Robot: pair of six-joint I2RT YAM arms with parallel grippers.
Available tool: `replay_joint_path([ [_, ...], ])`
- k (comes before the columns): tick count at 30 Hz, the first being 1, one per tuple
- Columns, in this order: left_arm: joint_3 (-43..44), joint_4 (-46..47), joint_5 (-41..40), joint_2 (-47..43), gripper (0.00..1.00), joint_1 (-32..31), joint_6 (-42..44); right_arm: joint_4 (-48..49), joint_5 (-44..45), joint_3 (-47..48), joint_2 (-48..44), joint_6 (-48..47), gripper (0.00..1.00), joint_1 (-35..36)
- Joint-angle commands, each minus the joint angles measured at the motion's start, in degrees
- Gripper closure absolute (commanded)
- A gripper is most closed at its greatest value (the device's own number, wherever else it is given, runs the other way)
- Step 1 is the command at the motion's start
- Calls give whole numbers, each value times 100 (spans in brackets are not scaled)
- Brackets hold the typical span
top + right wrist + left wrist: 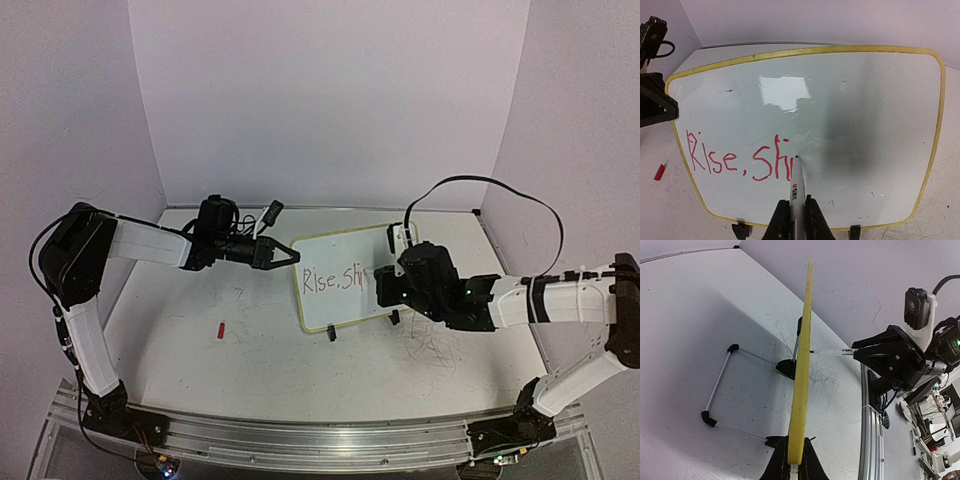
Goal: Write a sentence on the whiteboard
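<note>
The whiteboard stands tilted on its wire stand at mid-table, between the two arms. The left gripper is clamped on the board's left yellow rim, jaws pinched tight on the edge, bracing it. The right gripper is closed on a marker, whose tip touches the board face at the end of the sentence. The red writing reads roughly "Rise, Shi", with a further stroke under the tip. The right half of the board is bare.

The step in hand appears to be finishing the word. Doing it well calls for light, even pressure square to the face, since the board rests on thin legs and would likely rock or slide if pushed hard. The left grip has to be firm against that push. Strokes should be short, with the tip lifted clear between letters so no stray line joins them. New letters should match the height and baseline of those already written. There is plenty of room to the right, so spacing need not be cramped.

No container shows in any view. On the table lies a small red piece, perhaps the marker's cap, well left of the board.
</note>
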Motion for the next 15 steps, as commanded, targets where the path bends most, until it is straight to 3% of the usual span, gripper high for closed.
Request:
replay_joint_path([
  [1,143,-329,-200,-119,100,-68,84,154,167,295,158,-145,100,-45],
  [15,157,-347,-202,-102,100,-68,102,51,193,91,152,-9,100,-52],
])
